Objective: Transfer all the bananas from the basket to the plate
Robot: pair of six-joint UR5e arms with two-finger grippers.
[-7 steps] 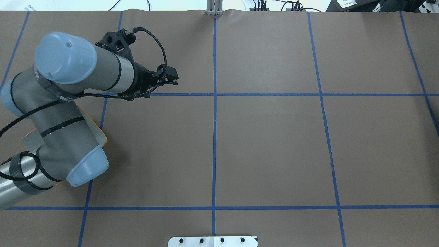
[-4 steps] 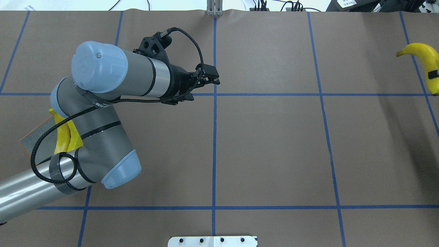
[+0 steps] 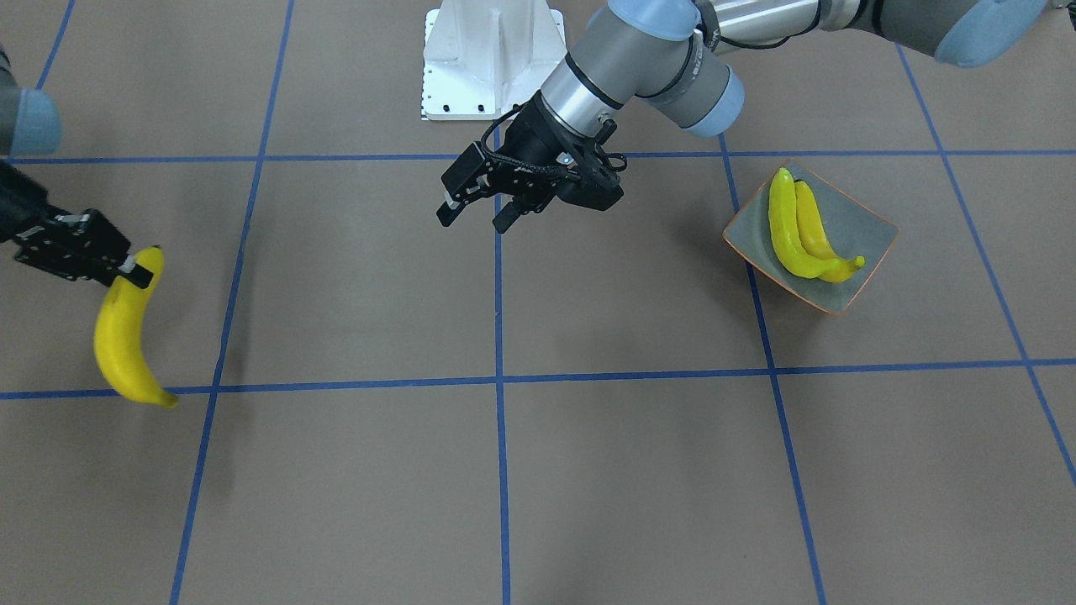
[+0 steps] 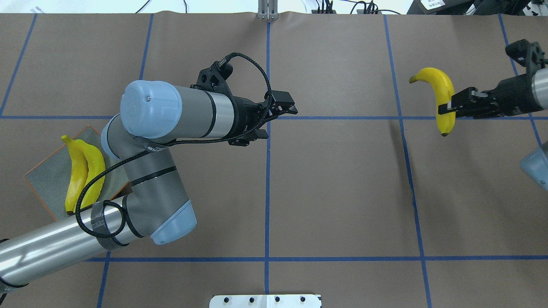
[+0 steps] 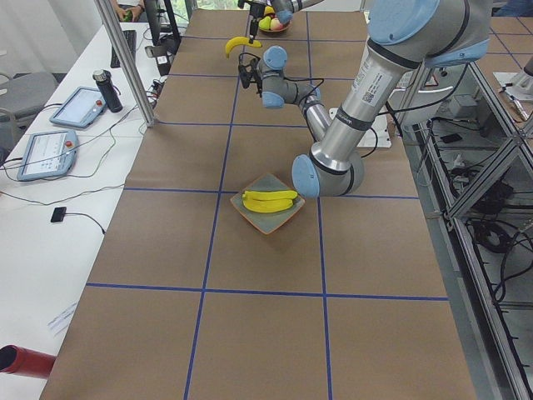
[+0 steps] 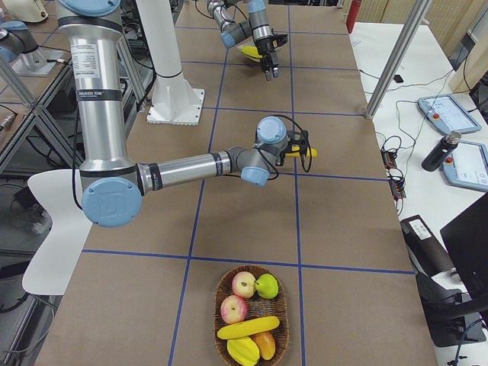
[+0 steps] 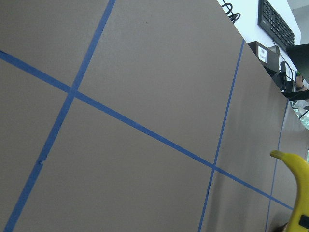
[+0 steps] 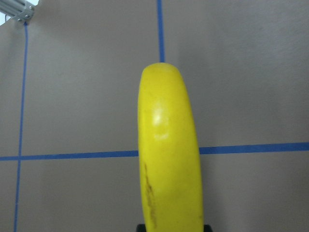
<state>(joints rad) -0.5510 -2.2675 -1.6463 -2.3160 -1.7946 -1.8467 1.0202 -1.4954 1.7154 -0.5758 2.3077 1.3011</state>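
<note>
We find the right gripper (image 4: 445,108) clamped crosswise on a bright yellow curved banana (image 4: 441,83), held above the table (image 4: 342,192) (this grip likely leaves its ends free for a hand-over). The left gripper (image 3: 471,220) faces it, jaws apart and empty, presumably to receive, since the squarish grey-green orange-rimmed plate (image 4: 45,182) with two yellow bananas (image 4: 83,169) lies on its side, well apart from the woven fruit basket (image 6: 252,268).

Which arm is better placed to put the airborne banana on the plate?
Left, probably. The left gripper is open and empty near the middle, with the plate and its two bananas on that side. The right gripper holds the third banana at the far end, so a hand-over seems needed.
</note>
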